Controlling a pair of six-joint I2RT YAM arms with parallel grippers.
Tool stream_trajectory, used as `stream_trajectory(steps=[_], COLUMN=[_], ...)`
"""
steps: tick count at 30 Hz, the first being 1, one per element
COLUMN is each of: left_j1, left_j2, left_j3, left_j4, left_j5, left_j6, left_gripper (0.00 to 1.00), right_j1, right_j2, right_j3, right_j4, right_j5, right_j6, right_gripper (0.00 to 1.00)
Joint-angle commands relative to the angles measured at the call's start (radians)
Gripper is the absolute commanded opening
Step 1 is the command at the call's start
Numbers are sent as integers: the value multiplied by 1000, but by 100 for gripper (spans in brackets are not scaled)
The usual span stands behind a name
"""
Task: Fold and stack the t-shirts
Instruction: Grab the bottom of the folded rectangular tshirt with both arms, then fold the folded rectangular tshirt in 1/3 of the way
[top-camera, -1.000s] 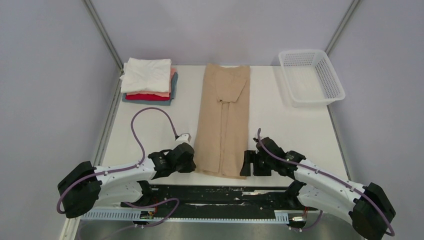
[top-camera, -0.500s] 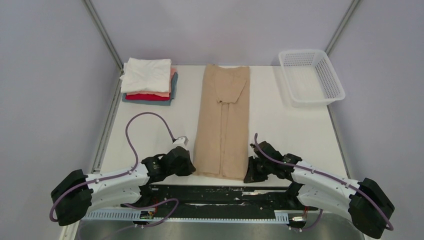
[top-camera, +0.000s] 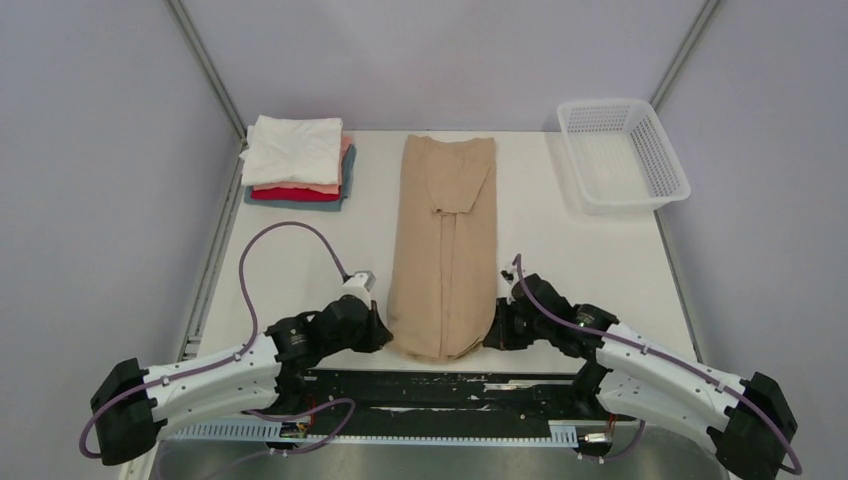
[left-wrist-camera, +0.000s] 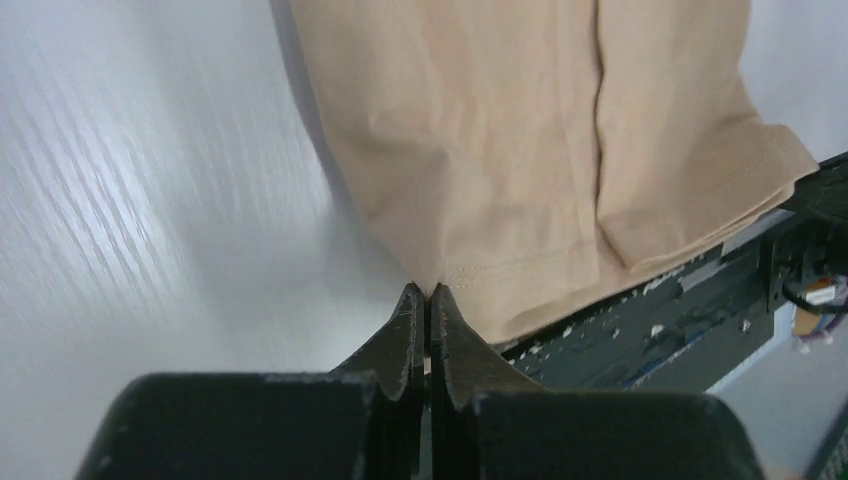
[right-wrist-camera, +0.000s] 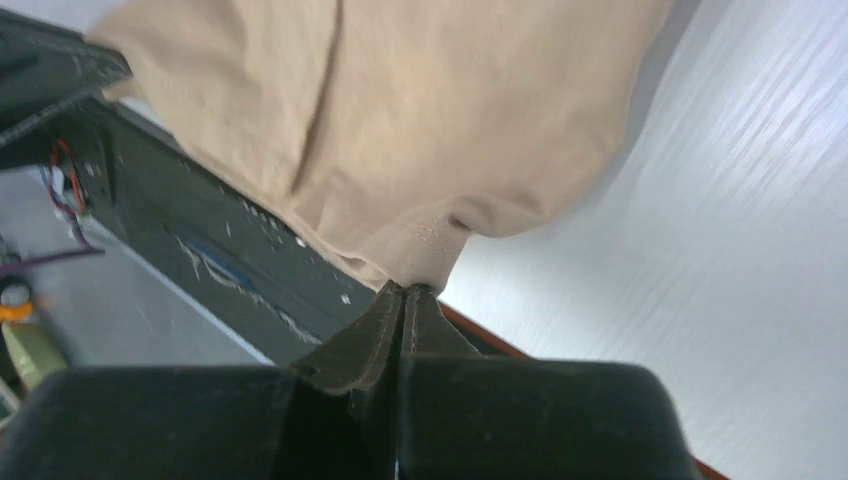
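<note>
The lengthwise fold looks done. My left gripper (left-wrist-camera: 428, 292) and right gripper (right-wrist-camera: 405, 290) are each clamped on a near hem corner of the long tan cloth t-shirt (top-camera: 445, 240), which lies along the middle of the white surface (top-camera: 570, 250). Next I'd lift both corners evenly and carry the hem toward the collar. Both arms are low, reaching forward.

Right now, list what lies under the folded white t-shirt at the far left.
Under the folded white t-shirt, edges of a pink shirt, a red shirt and a blue-grey shirt show; their covered parts are hidden.
</note>
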Motion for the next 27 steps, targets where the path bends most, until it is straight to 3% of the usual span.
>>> stream_trajectory(steps=[1,5,13,19,27], left_j1=[50,168,331,429,500], left_j2=[92,276,594,778,917], left_j3=[139,247,519,690,812], left_j4=[56,184,236,212,205], left_j5=[-142,-127,-134,-69,-2], left_j6=[97,167,269,314,382], left_gripper=[0,0,0,0,0], right_j1=[-7,-70,-282,-361,-427], right_j2=[57,150,376,521,678], right_j3=[156,218,338,441,527], right_j4=[39,142,386,427,448], right_j5=[271,366,284,287,235], right_j6=[-37,-85,-127,-176,-213], right_gripper=[0,0,0,0,0])
